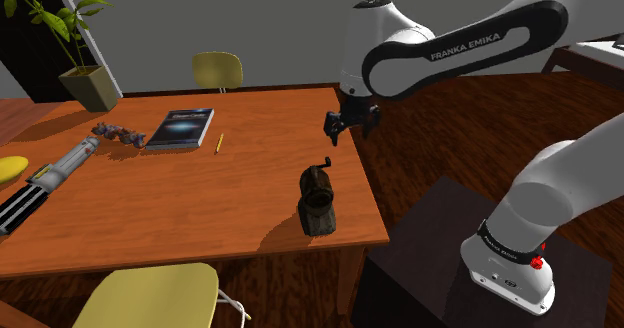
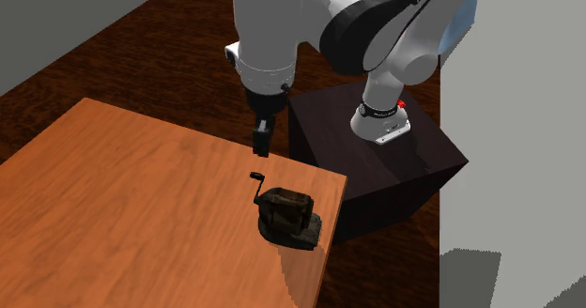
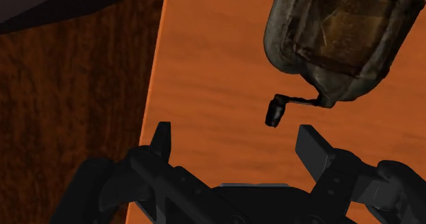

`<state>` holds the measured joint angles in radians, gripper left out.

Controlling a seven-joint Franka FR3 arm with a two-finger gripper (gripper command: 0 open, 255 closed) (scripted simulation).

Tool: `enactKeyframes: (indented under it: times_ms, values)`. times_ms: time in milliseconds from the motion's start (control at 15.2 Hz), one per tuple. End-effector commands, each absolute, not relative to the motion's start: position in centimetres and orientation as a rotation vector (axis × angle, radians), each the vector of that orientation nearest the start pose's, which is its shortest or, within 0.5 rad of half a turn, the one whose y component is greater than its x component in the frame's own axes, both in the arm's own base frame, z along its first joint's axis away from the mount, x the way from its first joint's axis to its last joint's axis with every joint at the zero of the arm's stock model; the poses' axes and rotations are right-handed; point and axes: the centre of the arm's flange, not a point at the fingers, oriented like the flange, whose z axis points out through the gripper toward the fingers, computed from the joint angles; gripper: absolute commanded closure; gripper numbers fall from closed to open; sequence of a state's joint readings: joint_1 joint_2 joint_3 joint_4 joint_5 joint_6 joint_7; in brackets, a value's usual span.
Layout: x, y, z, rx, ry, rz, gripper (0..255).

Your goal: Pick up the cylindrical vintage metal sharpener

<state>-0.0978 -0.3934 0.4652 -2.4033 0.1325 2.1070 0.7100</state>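
Shoulder view, sharpener: the sharpener (image 1: 318,201) stands on the table (image 1: 150,206) near the corner closest to the stand. It is a dark drum on a flat base, with its crank (image 1: 322,165) sticking up.
Shoulder view, gripper: the gripper (image 1: 350,126) hangs over the table's edge, up and to the right of the sharpener, and is apart from it.
Second exterior view, relation: the gripper (image 2: 262,139) hovers just above the crank (image 2: 255,186) without touching it.
Second exterior view, unclear: the fingers are seen edge-on as one dark bar, so their spread cannot be read here.
Wrist view, hand: the fingers (image 3: 162,135) stand wide apart with nothing between them.
Wrist view, cut off: the frame edge crops the drum, and the base is out of sight.
Handling: probably stiff and weighty for its size. The rounded, worn shell may slip.
Hold: grip across the drum's sides. The crank is thin and likely turns, so it makes a poor grip.
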Motion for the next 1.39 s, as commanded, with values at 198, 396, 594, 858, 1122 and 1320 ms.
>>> enactKeyframes:
  times_ms: [198, 396, 594, 858, 1122, 1320]
  values:
    - [44.5, 20.9, 40.8, -3.046, 0.89, -0.119, 0]
    - [45.2, 21.4, 39.0, -3.04, 0.923, -0.116, 0]
    - [45.2, 21.4, 37.4, -3.04, 0.923, -0.116, 0]
    - [45.2, 21.4, 36.1, -3.04, 0.923, -0.116, 0]
    - [45.2, 21.5, 36.1, -3.04, 0.923, -0.116, 255]
    - [45.2, 21.5, 36.1, -3.04, 0.923, -0.116, 255]
